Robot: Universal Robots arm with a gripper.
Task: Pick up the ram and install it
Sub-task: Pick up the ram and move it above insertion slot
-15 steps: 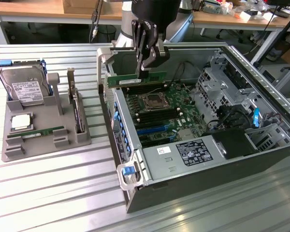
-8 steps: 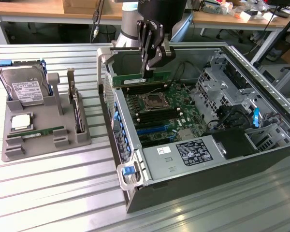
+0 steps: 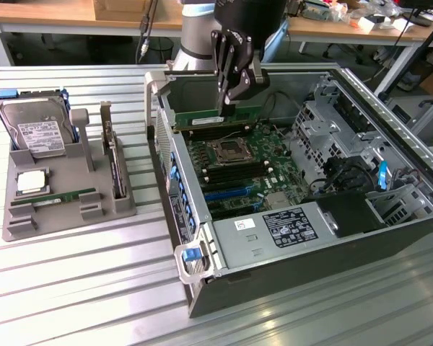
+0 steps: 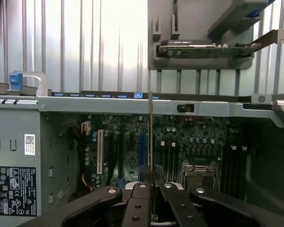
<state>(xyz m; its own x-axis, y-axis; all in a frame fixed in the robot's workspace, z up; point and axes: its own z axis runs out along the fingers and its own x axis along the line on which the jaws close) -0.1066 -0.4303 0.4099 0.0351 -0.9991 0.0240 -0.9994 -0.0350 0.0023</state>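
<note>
My gripper (image 3: 232, 99) hangs over the back part of the open computer case (image 3: 390, 108), shut on the ram (image 3: 198, 119). The ram is a long thin green stick, held level and on edge just above the dark memory slots (image 3: 211, 133) behind the processor socket (image 3: 225, 149). The wrist view shows the ram (image 4: 150, 132) edge-on as a thin line running out from between the black fingers (image 4: 139, 203) of my gripper (image 4: 151, 187), above the motherboard (image 4: 189, 142). I cannot tell whether the ram touches a slot.
At the exterior view's left, a grey holder tray (image 3: 65, 169) carries a hard drive (image 3: 36, 130), a silver processor chip (image 3: 30, 182), another green stick (image 3: 58, 196) and a card with a metal bracket (image 3: 112, 155). The case walls, drive cage (image 3: 325, 122) and power supply (image 3: 274, 231) surround the motherboard.
</note>
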